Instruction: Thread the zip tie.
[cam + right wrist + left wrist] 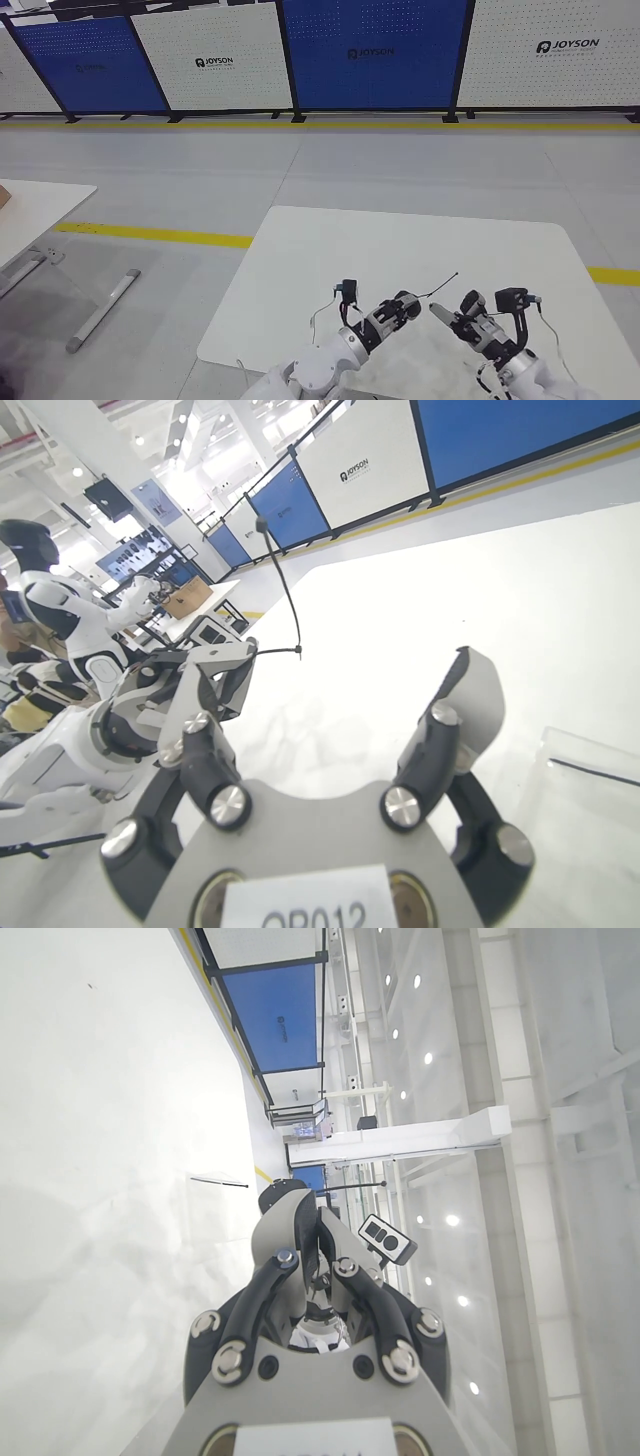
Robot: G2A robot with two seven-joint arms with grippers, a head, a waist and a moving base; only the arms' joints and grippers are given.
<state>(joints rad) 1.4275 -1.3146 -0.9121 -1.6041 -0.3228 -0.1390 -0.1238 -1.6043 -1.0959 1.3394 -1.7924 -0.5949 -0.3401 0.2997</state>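
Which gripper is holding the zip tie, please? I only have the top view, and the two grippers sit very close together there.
Observer: The left gripper; its wrist view shows its fingers shut on one end of the zip tie.
Operator: Thank you. Is the right gripper ready to take the other end?
Observer: In its own wrist view the right gripper is open wide and empty, with the tie ahead of it.
Operator: Is anything lying near it that I cannot see?
Observer: Yes, a clear tray sits beside it, holding a second black tie.
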